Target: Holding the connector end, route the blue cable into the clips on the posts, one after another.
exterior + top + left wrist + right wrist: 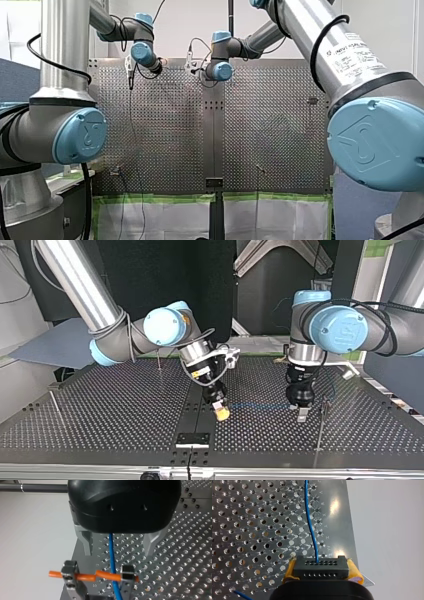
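My right claw (322, 572) pinching connector (321, 566) beside table (339, 522) edge, left claw (118, 551) spread around blue cable (111, 545)

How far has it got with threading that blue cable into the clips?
Early days. Done: the connector is gripped in my right arm's jaws, between yellow pads. In hand: the blue cable runs between my left arm's open jaws and crosses the orange-banded clip; seated or not, I cannot tell. Left: the post at the top view's left, which the cable has not reached.

front and top views face oppositely across table (110, 405).
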### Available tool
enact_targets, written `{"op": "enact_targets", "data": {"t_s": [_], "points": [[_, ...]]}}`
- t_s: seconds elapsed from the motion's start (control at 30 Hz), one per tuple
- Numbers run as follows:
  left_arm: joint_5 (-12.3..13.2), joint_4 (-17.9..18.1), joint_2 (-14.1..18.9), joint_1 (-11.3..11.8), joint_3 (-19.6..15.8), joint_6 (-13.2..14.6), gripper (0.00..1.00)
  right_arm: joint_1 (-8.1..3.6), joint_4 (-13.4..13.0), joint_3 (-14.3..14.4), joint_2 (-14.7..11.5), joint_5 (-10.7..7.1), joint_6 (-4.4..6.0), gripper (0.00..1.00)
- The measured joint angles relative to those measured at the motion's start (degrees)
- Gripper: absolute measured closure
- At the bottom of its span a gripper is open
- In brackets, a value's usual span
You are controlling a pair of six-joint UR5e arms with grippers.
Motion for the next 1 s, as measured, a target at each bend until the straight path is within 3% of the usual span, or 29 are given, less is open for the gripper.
{"op": "enact_targets", "data": {"t_s": [0.37,0.4,0.43,0.5,0.53,0.57,0.63,0.67,0.7,0.73,0.77,1.0], "points": [[-0.71,0.34,-0.01,0.32,0.02,0.06,0.0,-0.08,0.45,0.0,0.0,-0.01,0.08,1.0],[-0.73,0.35,0.0,0.31,0.02,0.1,0.16,-0.08,0.46,0.01,0.0,0.0,0.09,1.0],[-0.74,0.36,0.01,0.29,0.02,0.15,0.16,-0.08,0.47,0.01,0.0,0.0,0.09,1.0],[-0.73,0.37,0.0,0.21,0.02,0.25,0.38,-0.08,0.5,0.02,0.0,0.0,0.09,1.0],[-0.74,0.37,0.01,0.17,0.02,0.27,0.38,-0.09,0.51,0.01,0.01,0.0,0.09,1.0],[-0.75,0.38,0.01,0.11,0.02,0.3,0.53,-0.12,0.52,0.01,0.01,0.0,0.09,1.0],[-0.8,0.37,0.01,0.04,0.02,0.35,0.58,-0.2,0.53,0.01,0.01,0.01,0.12,1.0],[-0.84,0.38,0.03,0.01,0.02,0.38,0.67,-0.25,0.53,0.01,0.0,0.01,0.11,1.0],[-0.9,0.37,0.03,0.0,0.02,0.38,0.89,-0.27,0.53,0.0,0.01,0.01,0.11,1.0],[-1.03,0.38,0.03,-0.01,0.02,0.37,0.89,-0.3,0.53,0.0,0.01,0.01,0.11,1.0],[-1.3,0.38,0.03,-0.01,0.02,0.34,0.99,-0.32,0.54,0.01,0.01,0.0,0.11,1.0],[-2.13,0.27,0.04,-0.07,0.02,0.1,0.99,-0.38,0.57,0.04,0.01,0.0,0.14,1.0]]}}
